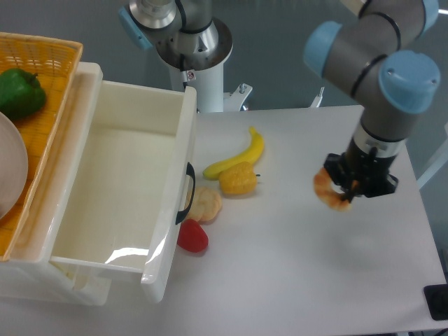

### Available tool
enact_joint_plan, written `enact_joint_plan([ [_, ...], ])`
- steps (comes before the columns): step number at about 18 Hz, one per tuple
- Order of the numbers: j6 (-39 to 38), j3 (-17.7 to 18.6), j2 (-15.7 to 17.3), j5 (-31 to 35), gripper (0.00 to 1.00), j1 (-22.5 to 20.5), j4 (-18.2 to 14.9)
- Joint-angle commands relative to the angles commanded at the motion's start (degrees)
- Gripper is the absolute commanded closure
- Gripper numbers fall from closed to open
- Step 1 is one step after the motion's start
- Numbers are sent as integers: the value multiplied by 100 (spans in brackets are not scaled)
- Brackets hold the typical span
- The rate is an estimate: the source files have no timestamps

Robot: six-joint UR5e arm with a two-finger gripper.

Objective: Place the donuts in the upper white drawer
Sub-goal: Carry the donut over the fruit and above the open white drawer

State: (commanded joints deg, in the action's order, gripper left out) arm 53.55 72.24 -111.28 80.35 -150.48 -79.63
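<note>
The gripper (pixel 350 187) hangs above the right half of the white tabletop (pixel 294 280), its jaws closed on an orange donut (pixel 329 190) that sticks out to the left of the dark fingers and is lifted clear of the surface, with a faint shadow on the tabletop below and to the right of it. The arm's grey link and blue joint caps reach down to it from the upper right corner. A second donut (pixel 204 204), paler and tan, lies on the tabletop just beside the front of the white drawer (pixel 168 210), close to the drawer's black handle (pixel 187 194). The drawer is pulled open at the left, deep and glossy, and nothing shows inside it. Just below the tan donut, and touching or nearly touching it, sits a red lump (pixel 192 237), which also rests against the drawer front. To the right of the tan donut is a yellow pepper (pixel 239 179), and above that a banana (pixel 238 155) runs at a slant from lower left to upper right, its lower end next to the pepper. Behind the drawer at the far left stands an orange woven basket (pixel 52 59) holding a green pepper (pixel 19 92) and the edge of a pale plate (pixel 12 168). The held donut is well apart from the drawer, with the pepper and banana lying between them.
</note>
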Motion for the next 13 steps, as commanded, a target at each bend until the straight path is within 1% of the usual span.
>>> enact_joint_plan([
  [3, -748, 9, 237, -659, 91, 80, 9],
  [5, -1135, 9, 369, -863, 91, 185, 26],
  [7, -1547, 26, 510, -1038, 91, 386, 35],
  [9, -2127, 53, 677, -1371, 92, 431, 79],
  [11, -2532, 79, 800, -1627, 93, 510, 210],
  [13, -2805, 219, 923, -1619, 92, 738, 394],
])
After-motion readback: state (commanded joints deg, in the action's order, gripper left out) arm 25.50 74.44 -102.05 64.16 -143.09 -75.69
